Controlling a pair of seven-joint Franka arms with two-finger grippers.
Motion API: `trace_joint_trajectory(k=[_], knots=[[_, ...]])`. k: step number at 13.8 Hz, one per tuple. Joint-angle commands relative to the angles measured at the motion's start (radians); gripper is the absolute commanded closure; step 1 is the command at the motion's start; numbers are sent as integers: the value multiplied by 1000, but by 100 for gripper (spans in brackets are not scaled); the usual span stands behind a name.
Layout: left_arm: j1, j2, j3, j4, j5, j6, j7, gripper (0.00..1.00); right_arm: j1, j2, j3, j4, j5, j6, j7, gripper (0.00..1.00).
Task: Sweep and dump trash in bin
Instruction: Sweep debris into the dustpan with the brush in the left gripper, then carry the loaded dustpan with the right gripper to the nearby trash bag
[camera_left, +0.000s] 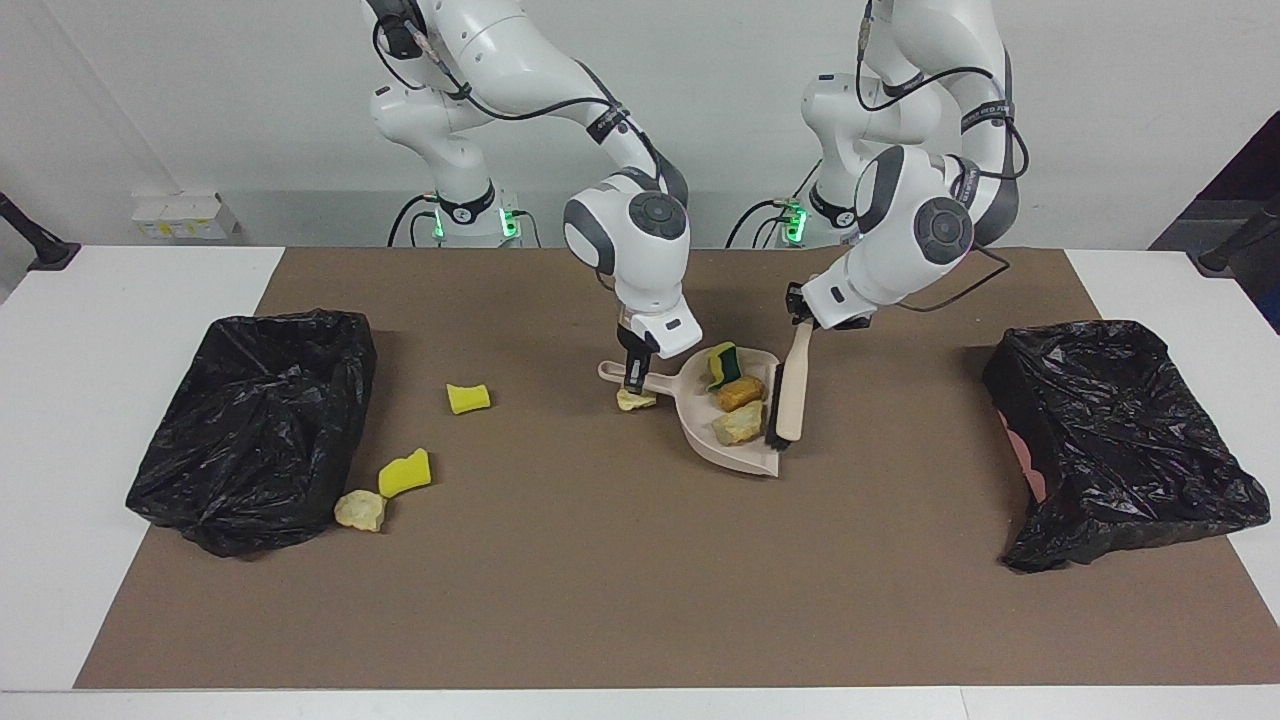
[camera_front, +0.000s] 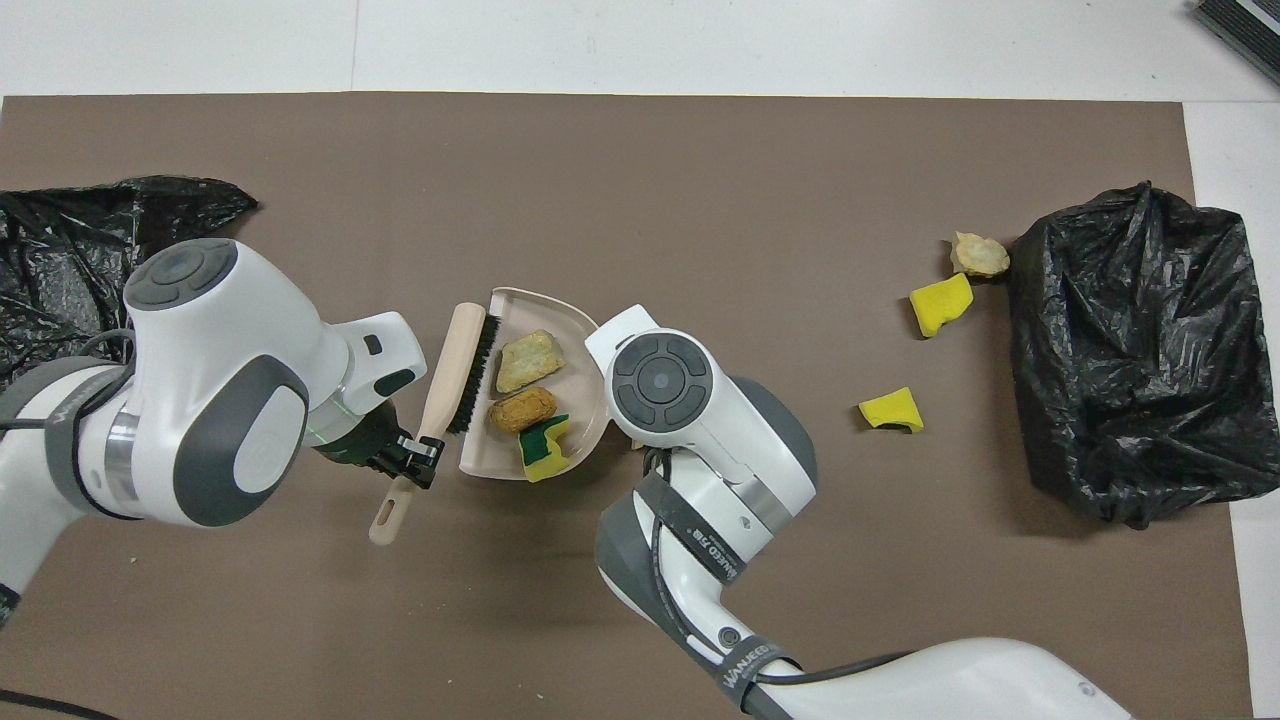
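Observation:
My right gripper is shut on the handle of the beige dustpan, which rests on the brown mat. In the pan lie three pieces of trash: a tan chunk, a brown chunk and a yellow-green sponge. My left gripper is shut on the handle of the brush, whose bristles stand along the pan's open lip. Another tan scrap lies under the pan's handle. The overhead view hides the right gripper under its own wrist.
Two yellow sponge pieces and a tan chunk lie toward the right arm's end, beside a black-bagged bin. A second black-bagged bin stands at the left arm's end.

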Motion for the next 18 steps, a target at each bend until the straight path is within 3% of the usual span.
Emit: trace_joint_trajectory(k=[1, 5, 11, 13, 16, 18], knots=[[9, -77, 0, -6, 1, -35, -113, 100, -21, -11, 9, 12, 1, 1, 11, 100], [-13, -149, -45, -33, 57, -62, -395, 100, -82, -44, 12, 76, 22, -138, -90, 100], [1, -340, -350, -267, 54, 8, -548, 100, -300, -143, 11, 109, 111, -310, -450, 100], [-5, -334, -423, -282, 36, 28, -627, 100, -375, -148, 8, 151, 116, -378, -559, 100], [3, -331, -596, -356, -19, 172, -698, 100, -518, -148, 8, 190, 114, -430, -739, 100], [0, -325, -656, -383, -120, 229, -713, 100, -602, -150, 5, 205, 110, -444, -861, 100]])
